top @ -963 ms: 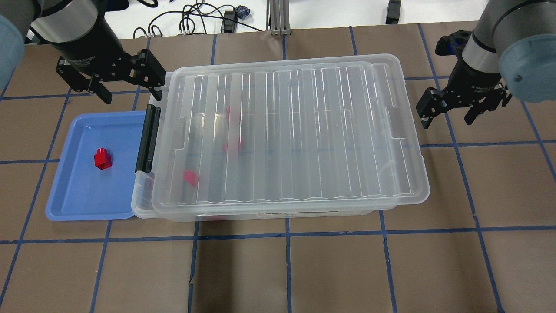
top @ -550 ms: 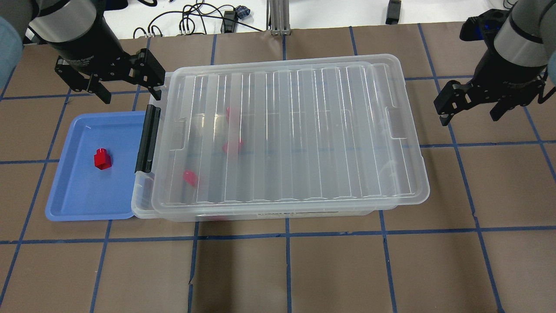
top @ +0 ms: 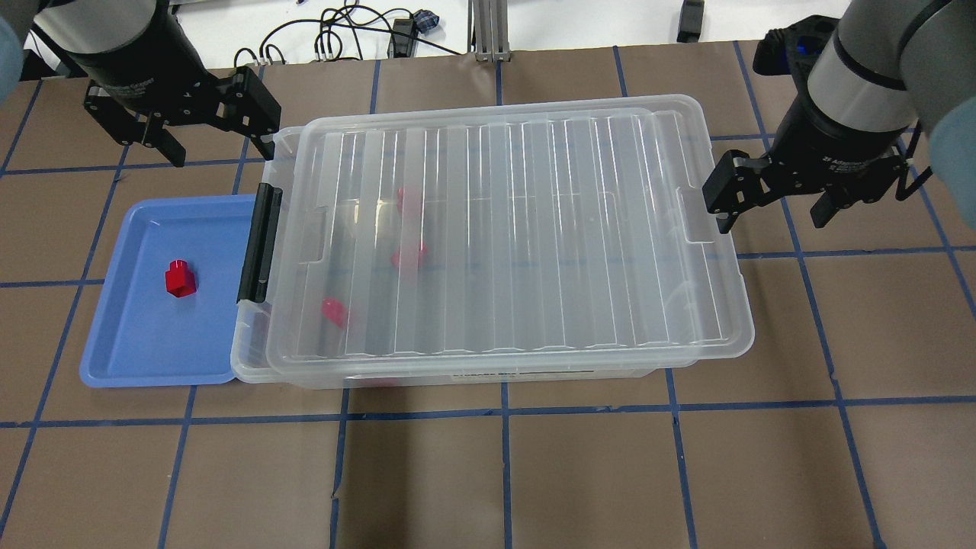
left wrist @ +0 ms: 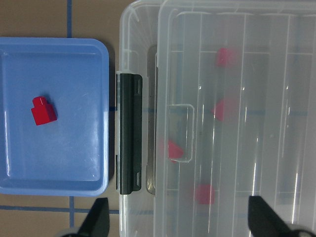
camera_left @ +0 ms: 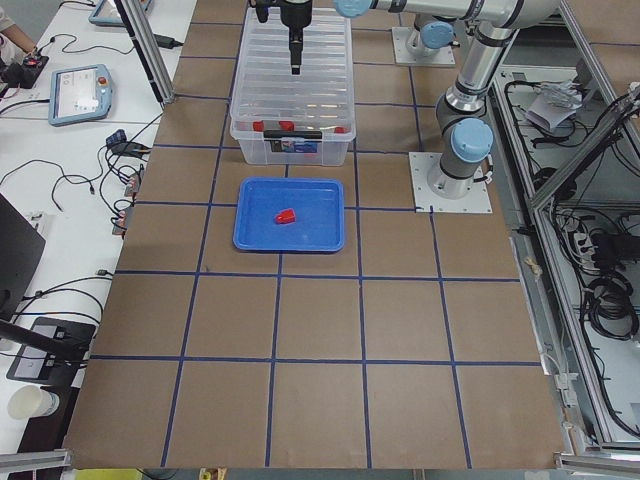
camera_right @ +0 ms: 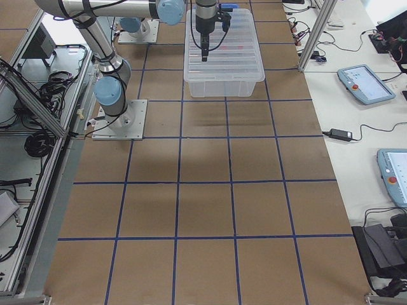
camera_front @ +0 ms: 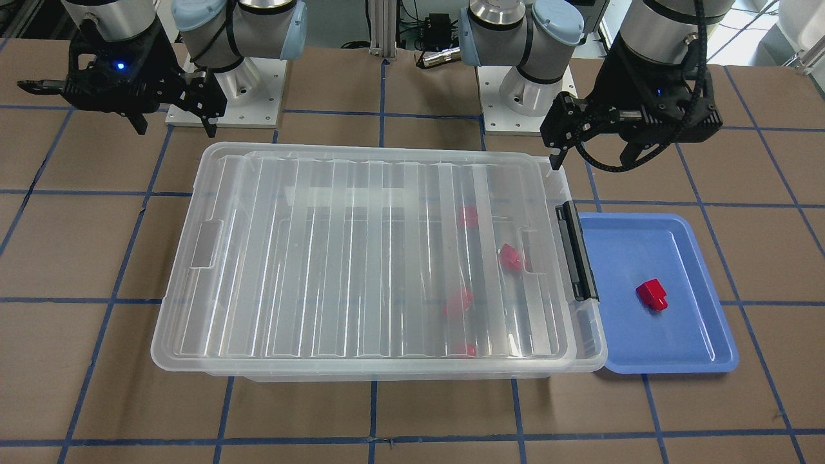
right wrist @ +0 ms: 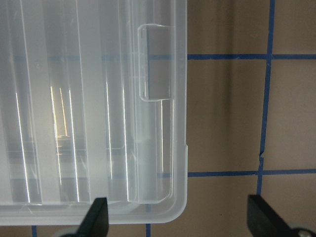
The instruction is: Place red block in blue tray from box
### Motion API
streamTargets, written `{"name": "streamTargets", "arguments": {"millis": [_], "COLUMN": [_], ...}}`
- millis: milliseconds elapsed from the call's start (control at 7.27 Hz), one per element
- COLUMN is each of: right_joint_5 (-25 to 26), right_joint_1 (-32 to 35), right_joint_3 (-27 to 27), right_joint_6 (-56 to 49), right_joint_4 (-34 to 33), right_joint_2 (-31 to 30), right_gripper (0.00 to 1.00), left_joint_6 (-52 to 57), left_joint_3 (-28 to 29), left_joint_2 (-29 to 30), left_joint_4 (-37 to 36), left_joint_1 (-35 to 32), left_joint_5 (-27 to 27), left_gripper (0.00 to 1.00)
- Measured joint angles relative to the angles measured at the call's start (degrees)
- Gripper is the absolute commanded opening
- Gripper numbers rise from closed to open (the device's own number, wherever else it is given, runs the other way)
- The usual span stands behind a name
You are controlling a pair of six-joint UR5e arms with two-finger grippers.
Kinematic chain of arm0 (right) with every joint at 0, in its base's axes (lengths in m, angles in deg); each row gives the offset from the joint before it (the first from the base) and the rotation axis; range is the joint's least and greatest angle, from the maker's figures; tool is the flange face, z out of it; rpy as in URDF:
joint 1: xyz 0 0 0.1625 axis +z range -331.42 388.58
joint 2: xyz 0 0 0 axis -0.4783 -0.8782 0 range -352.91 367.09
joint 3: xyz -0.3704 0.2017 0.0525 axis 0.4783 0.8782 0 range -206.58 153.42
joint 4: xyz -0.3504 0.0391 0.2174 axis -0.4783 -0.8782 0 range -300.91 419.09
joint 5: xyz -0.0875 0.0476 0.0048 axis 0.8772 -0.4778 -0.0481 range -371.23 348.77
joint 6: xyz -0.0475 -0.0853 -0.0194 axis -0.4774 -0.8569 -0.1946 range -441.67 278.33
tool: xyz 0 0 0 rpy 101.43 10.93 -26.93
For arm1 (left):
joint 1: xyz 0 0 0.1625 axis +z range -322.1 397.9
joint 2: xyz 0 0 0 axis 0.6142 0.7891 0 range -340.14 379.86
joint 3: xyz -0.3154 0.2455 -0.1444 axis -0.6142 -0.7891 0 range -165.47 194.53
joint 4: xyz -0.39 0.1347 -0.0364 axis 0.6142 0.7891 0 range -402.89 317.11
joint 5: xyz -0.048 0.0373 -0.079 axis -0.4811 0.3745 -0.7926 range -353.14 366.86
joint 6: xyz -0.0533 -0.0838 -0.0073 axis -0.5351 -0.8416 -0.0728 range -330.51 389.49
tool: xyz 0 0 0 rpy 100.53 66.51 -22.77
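The box (top: 534,375) sits mid-bench (top: 610,473), its long sides running left to right, with the lid (top: 534,229) on top, shifted slightly right. The latch (top: 259,242) is on its left end. The tray (top: 137,343) lies just beside that end. One block (top: 181,278) lies in the tray, left of centre. More blocks (top: 408,255) lie in the box's left half, under the lid. The left hand (top: 221,152) hangs by the box's far-left corner, beyond the tray. The right hand (top: 770,219) hangs at the box's right end.

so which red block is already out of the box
The red block alone in the blue tray; the rest sit inside the lidded box.
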Motion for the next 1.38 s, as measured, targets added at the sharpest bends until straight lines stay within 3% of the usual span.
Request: {"name": "streamTargets", "arguments": {"millis": [1376], "right_joint_5": [-0.21], "right_joint_1": [0.15], "right_joint_3": [-0.29], "right_joint_6": [1.00], "right_joint_4": [-0.65], "right_joint_2": [0.18], "right_gripper": [1.00], "left_joint_6": [0.20], "left_joint_3": [-0.41], "left_joint_2": [-0.44], "left_joint_4": [0.51], "left_joint_1": [-0.61], "left_joint_5": [-0.16], "left_gripper": [1.00]}}
